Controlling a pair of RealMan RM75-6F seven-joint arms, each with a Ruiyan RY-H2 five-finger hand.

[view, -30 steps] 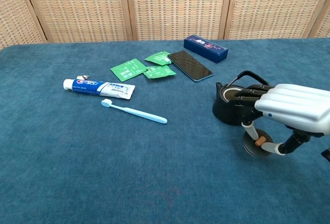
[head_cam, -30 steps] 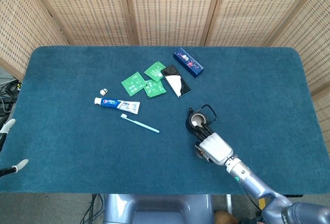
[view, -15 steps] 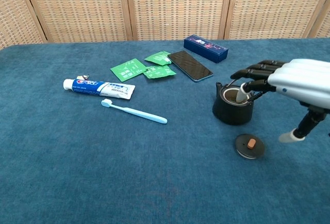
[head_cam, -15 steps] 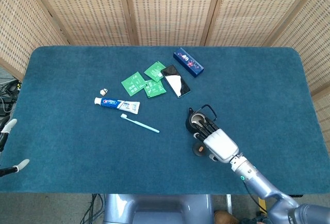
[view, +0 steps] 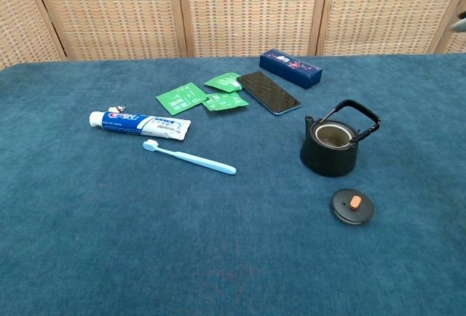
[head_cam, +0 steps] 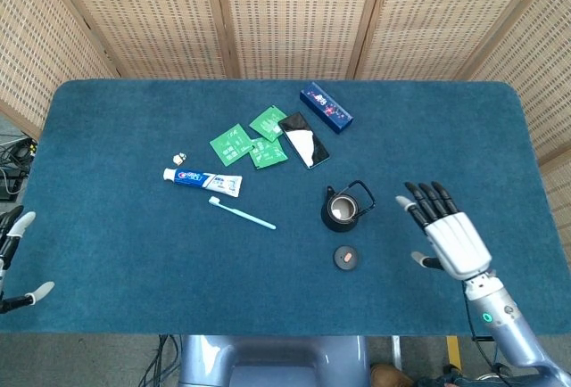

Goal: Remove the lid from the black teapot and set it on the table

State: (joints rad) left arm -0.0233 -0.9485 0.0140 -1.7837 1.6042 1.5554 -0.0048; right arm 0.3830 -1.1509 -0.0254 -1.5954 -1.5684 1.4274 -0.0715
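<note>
The black teapot (head_cam: 342, 210) (view: 331, 146) stands upright near the table's middle right, its mouth uncovered and its handle raised. Its black lid (head_cam: 345, 258) (view: 352, 206), with an orange knob, lies flat on the blue cloth just in front of the pot, touching nothing. My right hand (head_cam: 446, 230) hovers to the right of both, fingers spread and holding nothing. At the far left edge of the head view only the fingertips (head_cam: 25, 219) of my left hand show, apart and holding nothing. Neither hand is plainly visible in the chest view.
A toothpaste tube (head_cam: 202, 178) and a light blue toothbrush (head_cam: 243, 213) lie left of the pot. Behind it sit green sachets (head_cam: 252, 138), a phone (head_cam: 303, 139) and a dark blue box (head_cam: 326, 107). A wicker screen stands behind the table.
My right hand let go of the lid, which now lies on the cloth, then lifted and drew back to the right, clear of the teapot. The teapot has not moved.
</note>
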